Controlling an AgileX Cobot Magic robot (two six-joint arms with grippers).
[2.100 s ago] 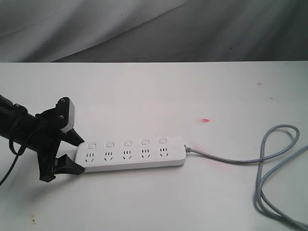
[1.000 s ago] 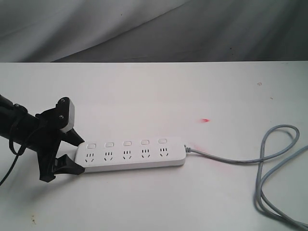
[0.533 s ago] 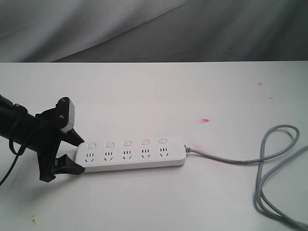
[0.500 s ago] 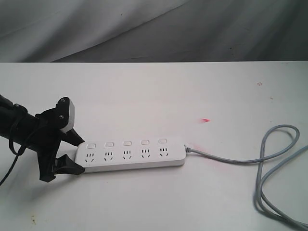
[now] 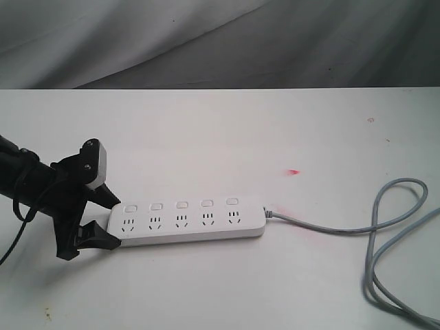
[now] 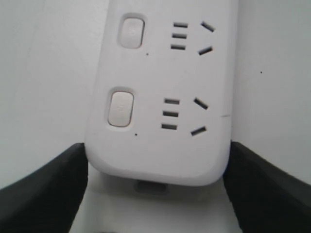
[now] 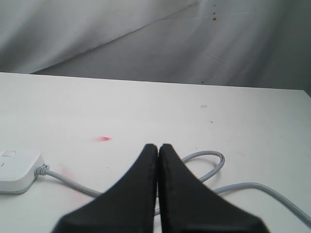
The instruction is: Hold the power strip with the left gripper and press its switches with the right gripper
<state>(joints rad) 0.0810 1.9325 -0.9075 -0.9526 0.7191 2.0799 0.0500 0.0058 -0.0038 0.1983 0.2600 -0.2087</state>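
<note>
Nothing has been moved in the last seconds. The power strip (image 5: pixel 189 221) is still clamped at its left end by the left gripper (image 5: pixel 110 221), near-left on the table (image 5: pixel 227 130). The right gripper (image 7: pixel 158 148) is kept clenched and empty, well right of the switches (image 5: pixel 181 205), so pressing is judged not yet begun.

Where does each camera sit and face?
Exterior: off the arms, facing across the white table at the long flat white plastic power strip; left hand shows.
Left wrist: on the left arm, looking along the strip; both black fingers flank it.
Right wrist: held up above the table, facing the grey backdrop past the shut right hand.
Shared: all see the strip.
</note>
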